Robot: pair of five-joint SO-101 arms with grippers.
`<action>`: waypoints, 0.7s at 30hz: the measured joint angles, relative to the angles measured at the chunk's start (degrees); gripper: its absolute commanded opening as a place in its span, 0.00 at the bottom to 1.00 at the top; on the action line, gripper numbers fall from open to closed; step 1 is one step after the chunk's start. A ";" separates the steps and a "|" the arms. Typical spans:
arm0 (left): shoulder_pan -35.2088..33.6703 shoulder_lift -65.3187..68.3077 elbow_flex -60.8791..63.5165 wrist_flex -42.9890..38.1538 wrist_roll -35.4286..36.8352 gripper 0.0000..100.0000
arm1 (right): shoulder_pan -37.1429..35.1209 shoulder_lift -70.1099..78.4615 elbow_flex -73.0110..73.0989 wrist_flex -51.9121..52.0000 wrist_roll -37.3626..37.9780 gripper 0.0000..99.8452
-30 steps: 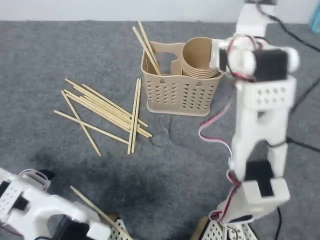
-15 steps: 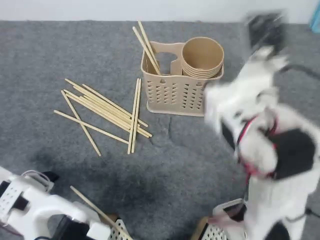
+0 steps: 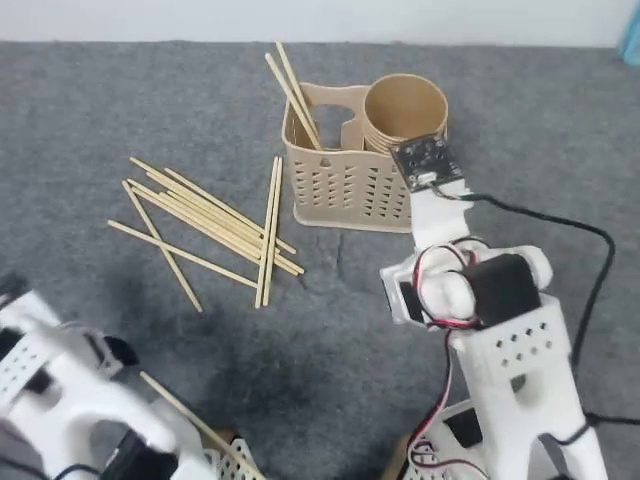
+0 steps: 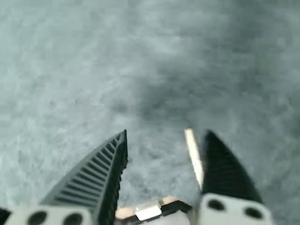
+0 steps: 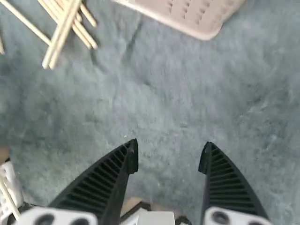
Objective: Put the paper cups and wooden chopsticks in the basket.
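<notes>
**Jaws apart on both sides**

Left gripper [image 4: 166, 135] parted, one chopstick [image 4: 193, 157] along a jaw, contact unclear, its near end cut off. Right gripper [image 5: 171, 143] wide, empty, over carpet [image 5: 187, 93] near basket [image 3: 350, 185]. Paper cups [image 3: 405, 110] stacked inside basket; chopsticks pile [image 3: 200, 220] beside it.

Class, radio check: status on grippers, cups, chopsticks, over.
Right gripper open, empty. Left gripper open, one chopstick against a finger. Paper cups, two chopsticks in basket; loose chopsticks on carpet.

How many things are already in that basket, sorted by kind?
Wooden chopsticks: 2, standing in the basket
Paper cup stacks: 1, cups too nested to count singly
Total: 3
</notes>
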 measured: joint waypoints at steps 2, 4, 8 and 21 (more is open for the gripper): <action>2.55 0.00 0.00 0.00 -1.58 0.17 | 0.00 0.00 1.32 -0.09 0.00 0.21; 5.10 0.00 0.18 -0.09 -2.37 0.17 | 0.00 0.09 1.58 -0.18 0.00 0.21; 9.58 0.00 3.43 -2.55 -2.81 0.17 | 0.00 0.09 1.58 -0.26 0.00 0.21; 7.82 -1.14 12.40 -10.73 -8.09 0.06 | 0.00 0.09 1.58 -0.26 1.93 0.21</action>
